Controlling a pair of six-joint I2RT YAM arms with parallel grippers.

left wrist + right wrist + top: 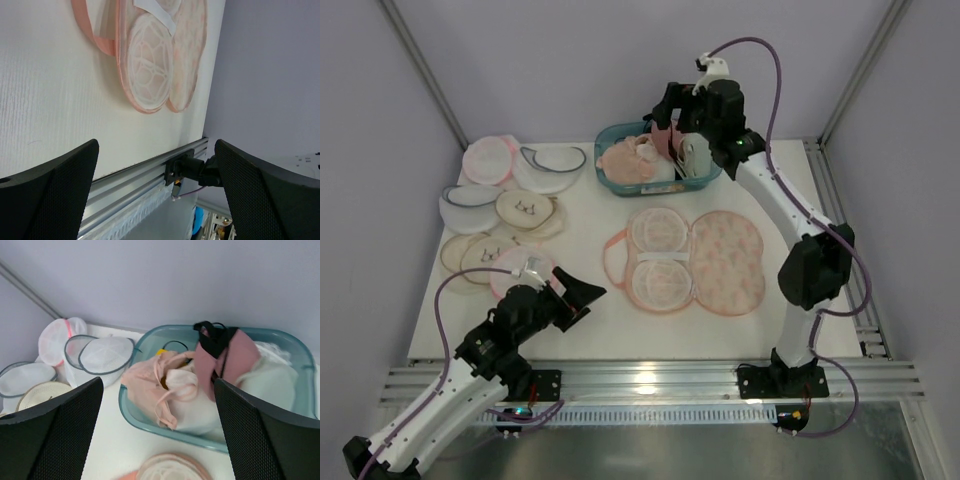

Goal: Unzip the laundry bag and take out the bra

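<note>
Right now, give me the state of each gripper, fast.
Left gripper: open, holding nothing.
Right gripper: open, holding nothing, above the teal basket.

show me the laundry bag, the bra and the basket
laundry bag (725, 262), top view, its patterned right half
bra (146, 381), right wrist view, pink cup at the basket's left end
basket (145, 421), right wrist view, its near wall
</note>
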